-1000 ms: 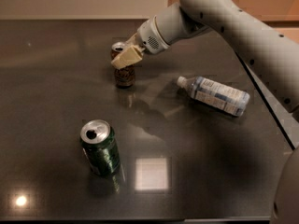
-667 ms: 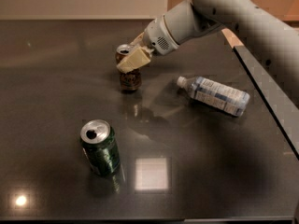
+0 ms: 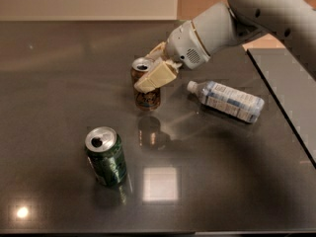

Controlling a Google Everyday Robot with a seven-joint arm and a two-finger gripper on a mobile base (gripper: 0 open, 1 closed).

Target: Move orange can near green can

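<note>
Tool (image 3: 145,74) sits over the middle-rear of the desk (image 3: 54,107), reaching in from the upper right on the white arm (image 3: 247,19). Its two pale fingers (image 3: 157,75) are closed around the upper half of the orange can (image 3: 147,97), one in front and one behind, so I log a firm grip on it. The orange can is upright, leaning slightly. Its base looks just clear of the desk, with a dark reflection below it, but I cannot confirm the gap.

Green can (image 3: 106,157) stands upright on the desk, toward the front left, top opened. It is well apart from the orange can, nearer the camera and a little left of it.

A clear water bottle (image 3: 228,100) lies on its side to the right of the tool, cap pointing toward the orange can, not touching it
</note>
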